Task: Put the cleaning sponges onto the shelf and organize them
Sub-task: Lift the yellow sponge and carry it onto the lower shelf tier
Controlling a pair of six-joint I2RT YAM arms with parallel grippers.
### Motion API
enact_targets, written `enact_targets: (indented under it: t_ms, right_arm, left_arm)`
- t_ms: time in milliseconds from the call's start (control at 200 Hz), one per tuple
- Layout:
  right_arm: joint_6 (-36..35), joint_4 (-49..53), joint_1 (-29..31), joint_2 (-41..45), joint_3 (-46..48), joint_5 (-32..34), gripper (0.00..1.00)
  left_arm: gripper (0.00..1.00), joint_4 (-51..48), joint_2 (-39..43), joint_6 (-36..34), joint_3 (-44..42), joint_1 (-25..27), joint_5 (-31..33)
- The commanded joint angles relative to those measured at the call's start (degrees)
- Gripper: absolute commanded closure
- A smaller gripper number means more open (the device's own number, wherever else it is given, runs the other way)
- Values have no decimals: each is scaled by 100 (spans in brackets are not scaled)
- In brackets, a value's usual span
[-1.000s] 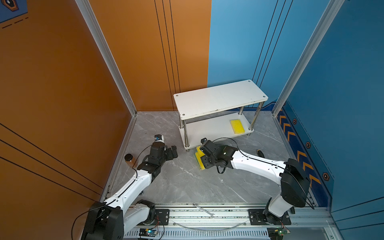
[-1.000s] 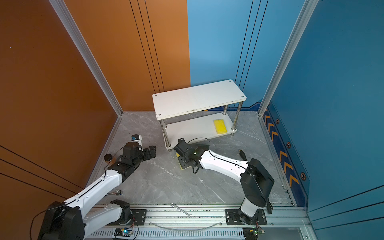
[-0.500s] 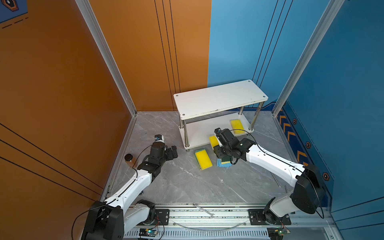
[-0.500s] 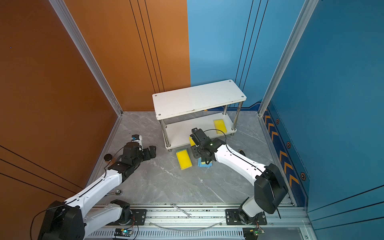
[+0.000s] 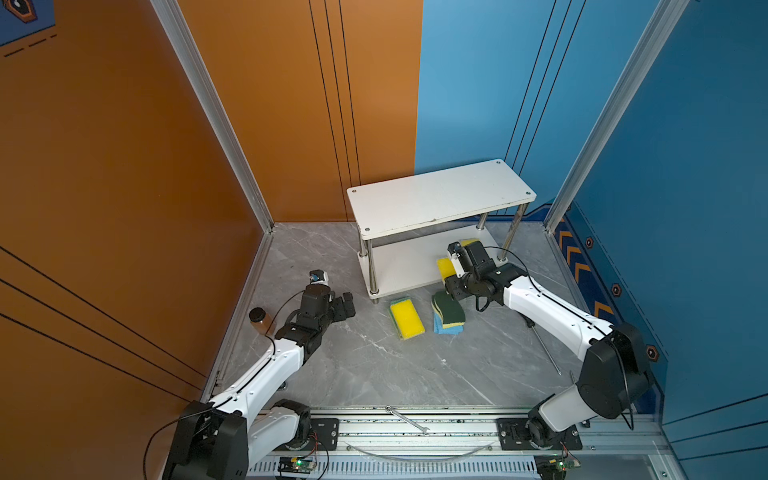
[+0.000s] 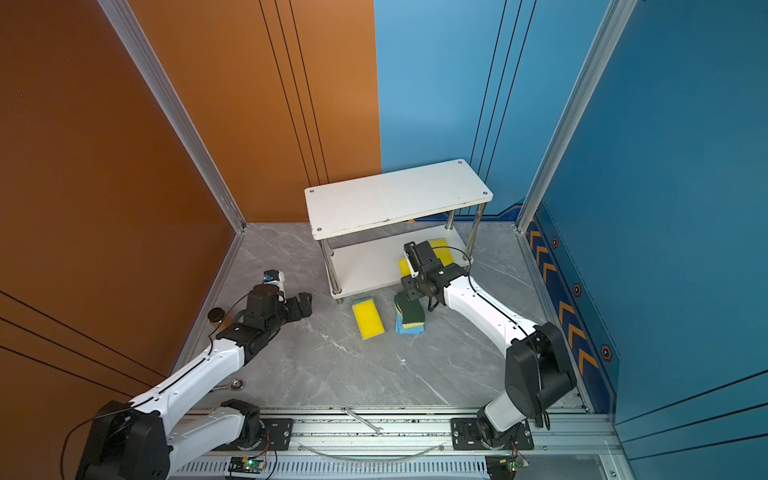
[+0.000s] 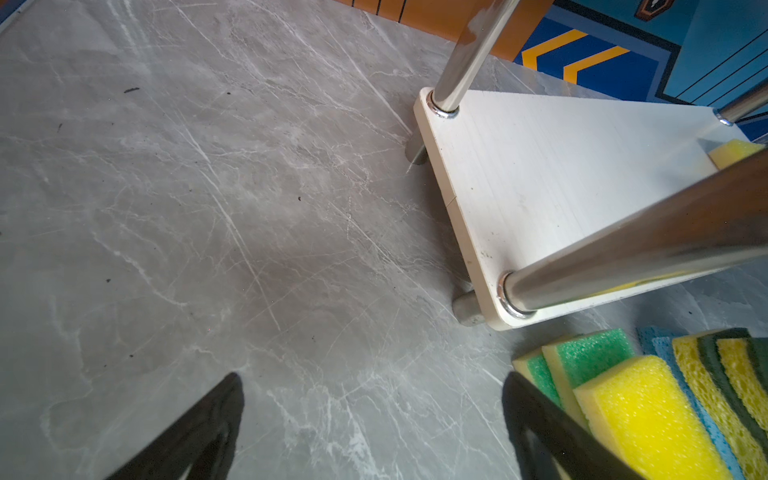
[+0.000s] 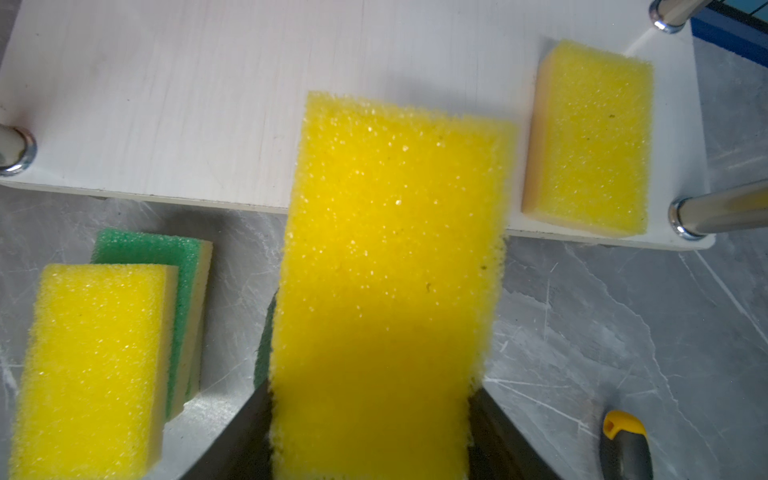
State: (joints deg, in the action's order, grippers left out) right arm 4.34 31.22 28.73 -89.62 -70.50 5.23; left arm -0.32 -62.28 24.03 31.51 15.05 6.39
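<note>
The shelf (image 5: pixel 436 195) stands at the back, its lower board (image 8: pixel 166 104) white and mostly bare. My right gripper (image 8: pixel 370 415) is shut on a yellow sponge (image 8: pixel 390 249), held flat with its far end over the lower board's front edge. Another yellow sponge (image 8: pixel 586 137) lies on that board by the right post. On the floor in front, a yellow sponge (image 5: pixel 406 318) lies on top of green-on-yellow ones (image 7: pixel 590 353). Beside it, dark-green-topped wavy sponges (image 5: pixel 449 309) rest on a light blue one (image 5: pixel 446 330). My left gripper (image 7: pixel 372 386) hangs open over bare floor, left of the shelf.
A small brown bottle with a black cap (image 5: pixel 259 320) stands by the left wall. A screwdriver (image 5: pixel 540 340) lies on the floor to the right, its yellow-grey handle (image 8: pixel 625 444) near my right gripper. A wrench (image 5: pixel 407 419) lies on the front rail.
My right gripper has lifted a yellow sponge off the floor pile and carried it right and back to the shelf's lower board. The left arm has not moved.
</note>
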Motion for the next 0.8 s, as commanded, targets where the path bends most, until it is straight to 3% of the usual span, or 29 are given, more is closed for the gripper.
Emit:
enact_targets:
  t_ms: [0, 796]
  right_arm:
    - [-193, -302, -162, -225, -127, -224, 38]
    - [-504, -1012, -573, -1552, -920, -435, 37]
  left_arm:
    - [2, -135, 7, -56, 92, -11, 100]
    - [2, -151, -179, -65, 181, -19, 125]
